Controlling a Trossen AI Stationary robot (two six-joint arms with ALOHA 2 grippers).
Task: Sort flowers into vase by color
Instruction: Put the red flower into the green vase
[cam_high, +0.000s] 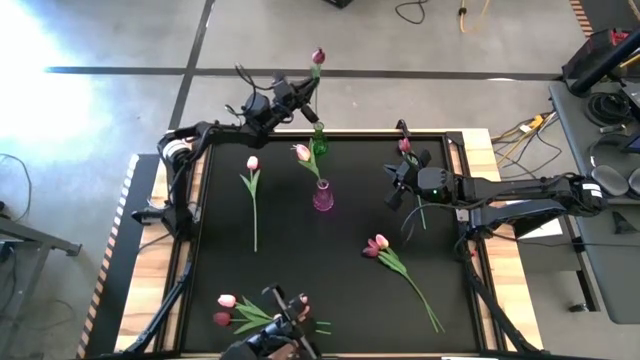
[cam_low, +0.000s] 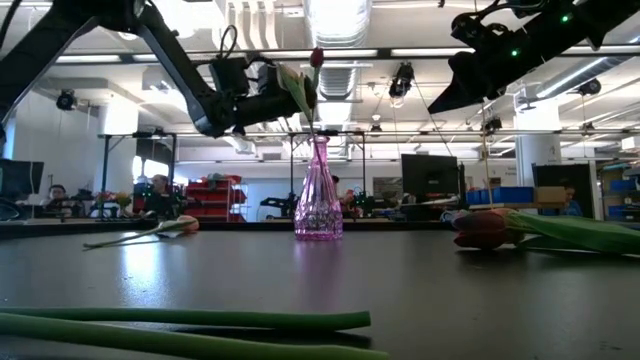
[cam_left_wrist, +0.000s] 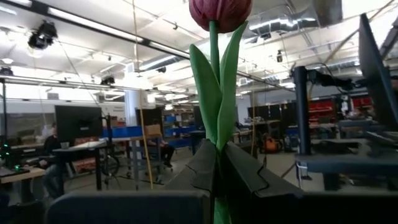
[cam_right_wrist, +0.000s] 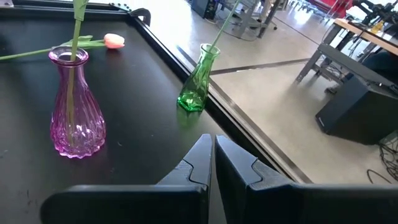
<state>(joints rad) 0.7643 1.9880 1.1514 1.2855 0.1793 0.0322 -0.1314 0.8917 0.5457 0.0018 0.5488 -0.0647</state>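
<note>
Left end effector (cam_high: 296, 92) clamps dark red tulip (cam_high: 318, 56) by stem, upright above green vase (cam_high: 319, 141) at bench (cam_high: 350, 300) far edge. Right end effector (cam_high: 397, 186) closed, empty, hovering nearby. Tulip light, stem thin, bendy, bruises easily: grip mid-stem, gently.

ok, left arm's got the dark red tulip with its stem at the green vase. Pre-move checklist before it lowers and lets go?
1. Grip: left gripper shut on the dark red tulip stem, flower upright in the left wrist view. ok.
2. Stem in neck: a stem enters the green vase in the right wrist view. ok.
3. Vase upright: green vase stands on the black mat near its far edge. ok.
4. Color sorting: pink vase holds a pale pink tulip; the green vase shows no other flower. ok.
5. Right gripper clearance: apart from both vases, over the mat's right side. ok.
6. Stem depth in the green vase: cannot tell.
</note>
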